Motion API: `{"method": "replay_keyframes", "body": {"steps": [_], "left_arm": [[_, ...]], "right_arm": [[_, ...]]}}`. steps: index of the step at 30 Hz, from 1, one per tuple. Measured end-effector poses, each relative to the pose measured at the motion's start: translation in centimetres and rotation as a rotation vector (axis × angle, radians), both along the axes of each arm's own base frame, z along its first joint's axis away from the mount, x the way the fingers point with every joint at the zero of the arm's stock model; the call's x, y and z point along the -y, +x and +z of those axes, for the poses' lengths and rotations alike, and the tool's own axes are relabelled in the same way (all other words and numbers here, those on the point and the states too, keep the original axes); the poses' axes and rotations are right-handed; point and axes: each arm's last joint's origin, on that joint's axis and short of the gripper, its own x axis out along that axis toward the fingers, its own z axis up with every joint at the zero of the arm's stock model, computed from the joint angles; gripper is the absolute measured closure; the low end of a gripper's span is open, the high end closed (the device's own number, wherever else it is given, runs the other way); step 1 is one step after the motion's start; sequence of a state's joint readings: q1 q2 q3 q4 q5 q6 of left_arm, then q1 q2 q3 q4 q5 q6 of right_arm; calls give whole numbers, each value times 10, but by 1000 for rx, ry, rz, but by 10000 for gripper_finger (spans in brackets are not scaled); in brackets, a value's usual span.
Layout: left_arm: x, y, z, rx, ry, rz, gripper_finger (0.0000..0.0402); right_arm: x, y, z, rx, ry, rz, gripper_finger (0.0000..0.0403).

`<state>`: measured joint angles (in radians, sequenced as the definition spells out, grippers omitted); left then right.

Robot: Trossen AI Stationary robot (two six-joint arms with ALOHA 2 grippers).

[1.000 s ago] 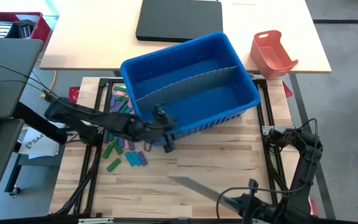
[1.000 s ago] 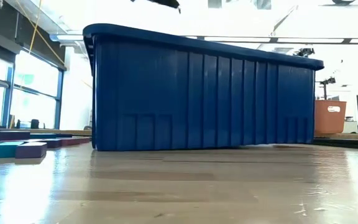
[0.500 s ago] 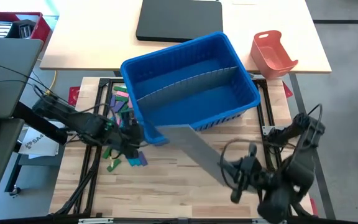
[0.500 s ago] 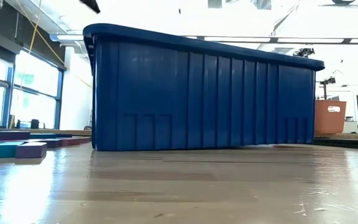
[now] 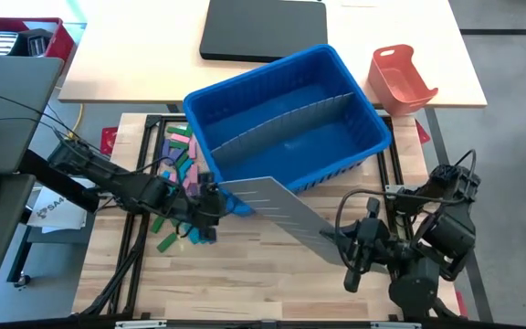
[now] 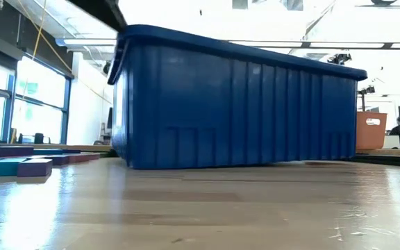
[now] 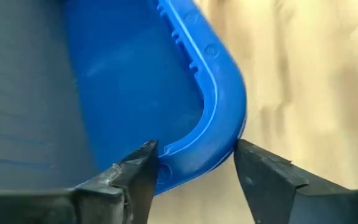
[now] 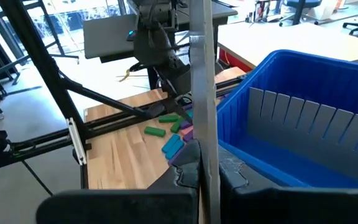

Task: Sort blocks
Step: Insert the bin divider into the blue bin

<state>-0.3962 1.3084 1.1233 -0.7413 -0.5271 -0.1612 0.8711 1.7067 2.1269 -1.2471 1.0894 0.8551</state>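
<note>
My left gripper [image 7: 194, 171] is sitting at the near-left corner of the blue bin [image 5: 286, 123], fingers [image 7: 132, 177] straddling the smooth rounded plastic rim, one inside, one outside; whether they are actually pinching it I cannot tell. The bin is a ribbed, rectangular tub with a grey slotted divider [image 5: 286, 119] standing across its middle. My left arm is reaching in low from the left, stretched across the wooden slat table [image 5: 245, 283].

My right gripper [image 5: 350, 247] is clamping fully shut on a second grey divider sheet [image 5: 277, 206], thin, flat and slotted, which is pointing up-left toward the bin's near wall. In the right wrist view it is showing edge-on as a narrow strip. The right arm is folding up at the near right.

The blocks [image 5: 181, 160] are lying in a loose pile on the table left of the bin, green, pink, purple and blue; several are hiding under my left arm. A coral plastic tray [image 5: 400, 78] is sitting far right.
</note>
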Motion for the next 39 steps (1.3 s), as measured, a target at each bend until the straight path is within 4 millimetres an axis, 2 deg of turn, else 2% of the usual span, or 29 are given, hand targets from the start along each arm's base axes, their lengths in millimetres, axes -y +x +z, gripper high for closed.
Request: {"method": "replay_keyframes", "body": {"steps": [6,11,15,18,22,27,31,35,39], "left_arm": [[11,27,-7,84,-125,-78,274],[24,57,-23,155,-162,-110,308],[38,79,-27,311,-242,-160,321],[46,85,-22,427,-308,-207,324],[49,90,1,630,-393,-256,324],[52,90,18,649,-417,-312,324],[44,79,51,575,-308,-302,324],[20,62,79,486,-91,-200,324],[-24,35,104,465,-2,-113,324]], "right_arm": [[6,-3,7,40,2,-26,402],[27,-14,24,80,27,-50,402],[46,-16,33,91,61,-73,402],[61,-16,38,79,65,-85,402],[82,-14,41,55,74,-124,402],[113,-5,38,-16,82,-199,402],[145,8,37,-90,92,-239,402],[183,16,36,-159,98,-278,402],[224,18,36,-211,102,-335,402]]}}
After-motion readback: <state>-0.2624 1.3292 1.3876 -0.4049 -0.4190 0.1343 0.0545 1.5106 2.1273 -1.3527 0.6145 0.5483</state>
